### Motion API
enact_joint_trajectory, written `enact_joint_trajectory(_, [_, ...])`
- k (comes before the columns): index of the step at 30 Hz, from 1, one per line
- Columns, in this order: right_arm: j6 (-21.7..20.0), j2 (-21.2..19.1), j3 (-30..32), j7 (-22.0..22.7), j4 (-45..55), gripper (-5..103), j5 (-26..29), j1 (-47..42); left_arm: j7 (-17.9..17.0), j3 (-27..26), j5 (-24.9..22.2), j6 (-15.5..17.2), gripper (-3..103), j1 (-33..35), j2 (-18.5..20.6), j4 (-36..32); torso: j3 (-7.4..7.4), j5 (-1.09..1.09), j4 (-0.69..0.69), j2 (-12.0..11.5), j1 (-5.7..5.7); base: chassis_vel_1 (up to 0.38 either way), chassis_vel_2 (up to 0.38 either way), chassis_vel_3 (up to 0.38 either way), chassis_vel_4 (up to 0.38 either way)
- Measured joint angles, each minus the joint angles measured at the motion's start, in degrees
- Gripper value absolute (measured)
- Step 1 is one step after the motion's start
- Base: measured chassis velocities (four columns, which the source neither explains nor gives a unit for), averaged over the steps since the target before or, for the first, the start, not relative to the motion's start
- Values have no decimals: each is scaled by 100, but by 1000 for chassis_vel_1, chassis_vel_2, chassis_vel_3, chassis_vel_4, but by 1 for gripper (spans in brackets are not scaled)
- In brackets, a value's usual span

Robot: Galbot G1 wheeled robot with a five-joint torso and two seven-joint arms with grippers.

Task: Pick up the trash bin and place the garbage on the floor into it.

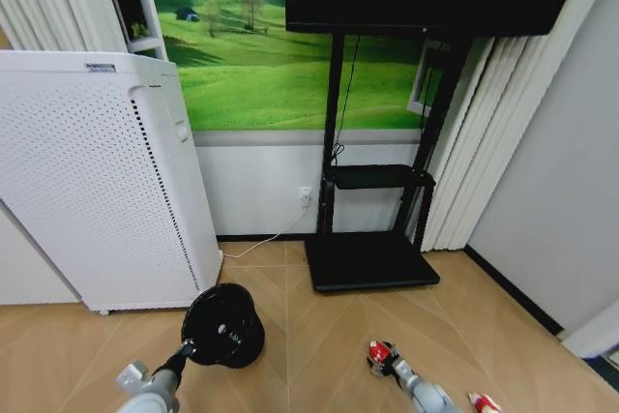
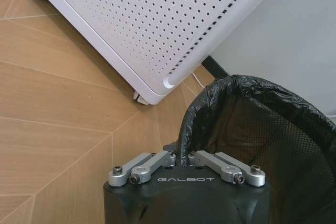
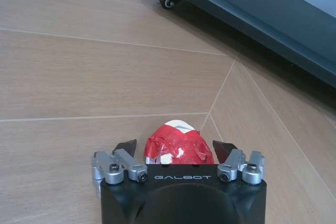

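Bin [image 1: 224,326] rim pinched in left pincer [image 2: 181,157], tilted for loading; right pincer [image 3: 175,147] spread around red-and-white packet [image 3: 177,146] on floor [image 3: 79,77].

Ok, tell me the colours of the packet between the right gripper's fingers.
Red with white patches; the packet shows best in the right wrist view.

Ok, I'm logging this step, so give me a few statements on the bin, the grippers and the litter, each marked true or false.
1. The left gripper is shut on the rim of the trash bin. True.
2. The bin has no liner. False: a black bag lines it.
3. The red-and-white packet sits between the right gripper's fingers. True.
4. The bin is held beside the white appliance. True.
5. The packet is inside the bin. False: it is at the right gripper, apart from the bin.
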Motion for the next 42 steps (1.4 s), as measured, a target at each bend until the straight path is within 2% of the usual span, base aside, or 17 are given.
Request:
enact_joint_trajectory(4, [-26,-60,5,-13,37,76,9,-27,-14,34,6,-2,4,-29,0,6,1,3,0,-1,0,0,0,0,0])
enact_joint_trajectory(5, [-52,-105,16,-20,80,66,35,-67,-19,53,12,-4,4,-37,-7,7,1,1,0,-2,0,0,0,0,0])
enact_joint_trajectory(6, [-59,-122,25,-24,100,66,48,-90,-20,61,15,-4,4,-39,-12,8,2,0,-1,-2,0,0,0,0,0])
enact_joint_trajectory(7, [-63,-139,35,-28,124,61,65,-117,-21,66,23,-4,4,-40,-16,10,2,0,-1,-2,0,0,0,0,0])
enact_joint_trajectory(8, [-63,-139,35,-28,124,61,65,-117,-21,66,23,-4,4,-40,-16,10,2,0,-1,-2,0,0,0,0,0])
enact_joint_trajectory(9, [-72,-162,51,-37,155,56,93,-153,-22,69,31,-7,4,-41,-18,14,2,0,-2,-3,0,0,0,0,0])
enact_joint_trajectory(12, [-84,-205,80,-66,214,50,153,-209,-22,72,37,-7,4,-46,-15,22,2,-1,-2,-3,1,0,0,0,0])
enact_joint_trajectory(14, [-115,-264,103,-101,310,43,309,-274,-25,83,37,-9,4,-66,10,25,3,0,-3,-4,1,0,0,0,0])
enact_joint_trajectory(18, [-137,-308,123,-113,410,37,421,-338,-26,115,42,-10,4,-94,50,38,3,0,-4,-4,2,0,0,0,0])
enact_joint_trajectory(21, [-195,-422,215,-117,744,27,706,-529,-10,238,164,-10,4,-194,152,124,4,2,-4,-4,2,0,0,0,0])
enact_joint_trajectory(22, [-195,-422,215,-117,744,27,706,-529,-10,238,164,-10,4,-194,152,124,4,2,-4,-4,2,0,0,0,0])
enact_joint_trajectory(25, [-238,-543,329,-105,1132,18,943,-788,19,394,182,-5,4,-297,262,175,4,3,-5,-5,3,0,0,0,0])
enact_joint_trajectory(34, [-335,-704,637,8,2025,15,1326,-1386,103,832,328,19,4,-647,525,397,3,0,-4,-5,3,0,0,0,0])
enact_joint_trajectory(39, [-365,-802,958,34,2901,15,1545,-1869,127,1220,359,48,4,-939,728,542,2,-2,-5,-4,2,0,0,0,0])
enact_joint_trajectory(40, [-270,-836,1007,82,3251,15,1617,-1975,211,1350,459,69,4,-999,797,638,2,-2,-9,-5,2,0,0,0,0])
enact_joint_trajectory(42, [-227,-866,1003,105,3473,15,1671,-2002,275,1392,553,77,4,-1001,818,692,3,-2,-6,-4,2,0,0,0,0])
